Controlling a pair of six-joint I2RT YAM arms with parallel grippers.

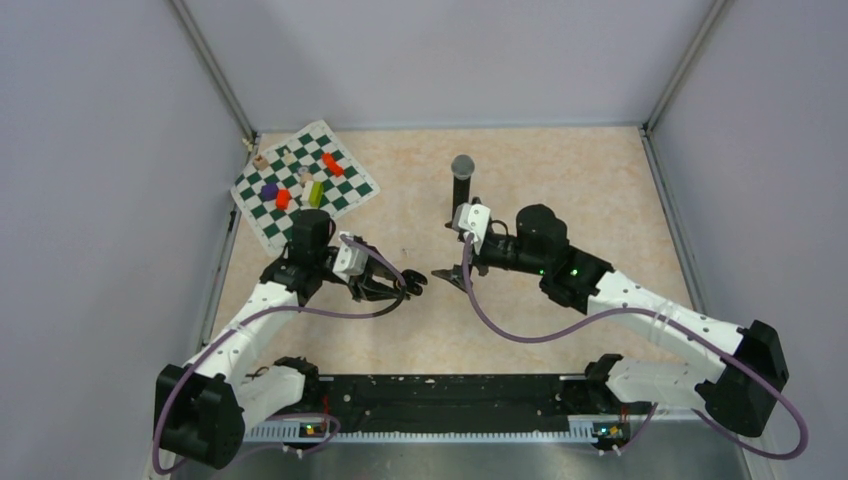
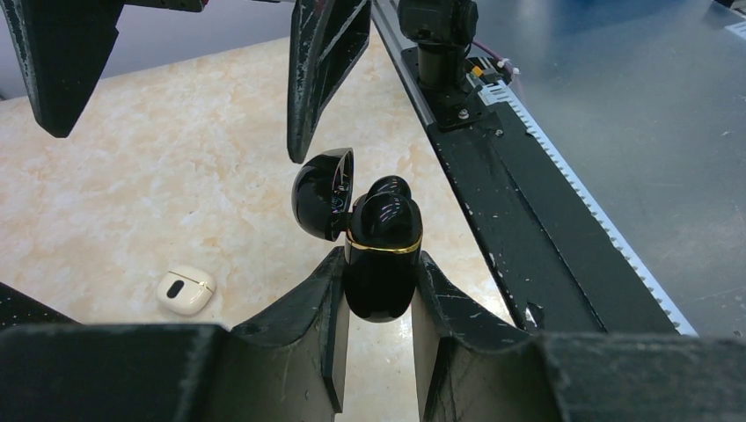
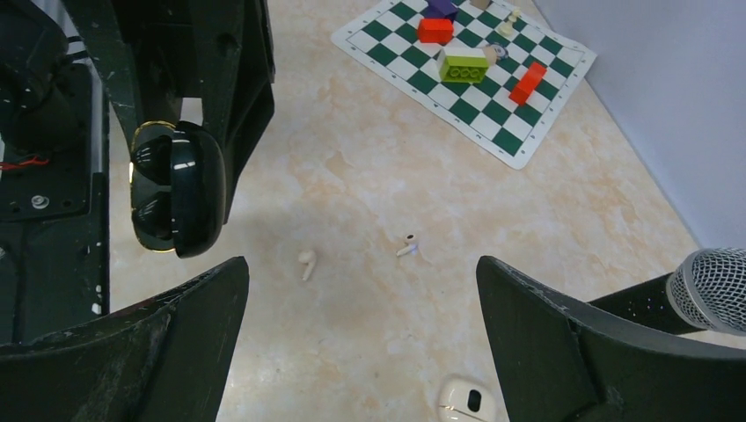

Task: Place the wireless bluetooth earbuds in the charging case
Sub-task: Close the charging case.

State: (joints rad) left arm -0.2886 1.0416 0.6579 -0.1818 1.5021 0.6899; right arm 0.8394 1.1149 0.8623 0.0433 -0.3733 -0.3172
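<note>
A glossy black charging case [image 2: 380, 264] with a gold rim hangs above the table, lid [image 2: 322, 195] swung open, and my left gripper [image 2: 380, 260] is shut on its body. A black rounded bump shows at its mouth; whether that is a bud I cannot tell. In the right wrist view the same case [image 3: 180, 189] is at the left. Two whitish earbuds [image 3: 305, 263] [image 3: 407, 246] lie loose on the table beyond my right gripper [image 3: 362, 262], which is open and holds nothing. From above, the two grippers [image 1: 405, 285] [image 1: 450, 275] face each other closely.
A shut white case [image 2: 185, 290] [image 3: 464, 400] lies on the table. The upright black microphone [image 1: 462, 170] [image 3: 714, 288] stands just behind my right wrist. A chessboard mat [image 1: 352, 196] with coloured blocks lies at the far left. The black base rail [image 2: 510, 211] runs along the near edge.
</note>
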